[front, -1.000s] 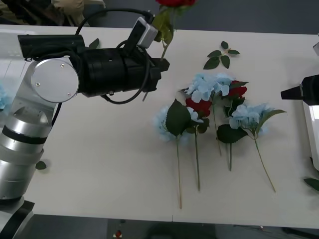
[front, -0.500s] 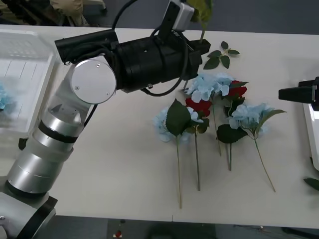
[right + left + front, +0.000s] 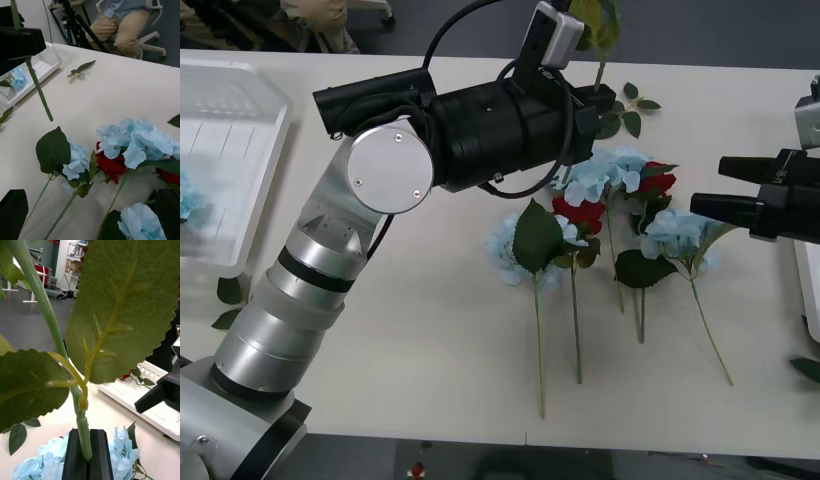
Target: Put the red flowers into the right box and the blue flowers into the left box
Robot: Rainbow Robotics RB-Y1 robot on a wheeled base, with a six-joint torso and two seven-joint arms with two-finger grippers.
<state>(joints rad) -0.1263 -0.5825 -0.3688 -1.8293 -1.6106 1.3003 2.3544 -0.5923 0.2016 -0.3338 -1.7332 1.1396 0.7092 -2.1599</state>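
I've got the left gripper point(image 3: 605, 98) up at the top centre of the front view, jaws clamped tight on a green stem point(image 3: 83, 435), and in the left wrist view that stem runs straight up out of the closed black jaws with big leaves fanning off it. I can't see a head on it from here, so I'm judging it a rose by the thin stem, not by colour. The right gripper point(image 3: 708, 185) sits at the right edge of the front view, jaws parted and holding nothing, pointed in toward the pile. That pile lies at centre right on the bench point(image 3: 410, 350): the blue flowers point(image 3: 605, 170) tangled with the red flowers point(image 3: 580, 212), several stems of each, none boxed yet. The left box point(image 3: 270, 130) is at the upper left, and a bit of blue already lies in it at the frame's left edge. The right box point(image 3: 808, 290) is just a white rim at the far right. By my count the job is begun: one blue and one red in, one stem in the air, and the whole heap left to sort.
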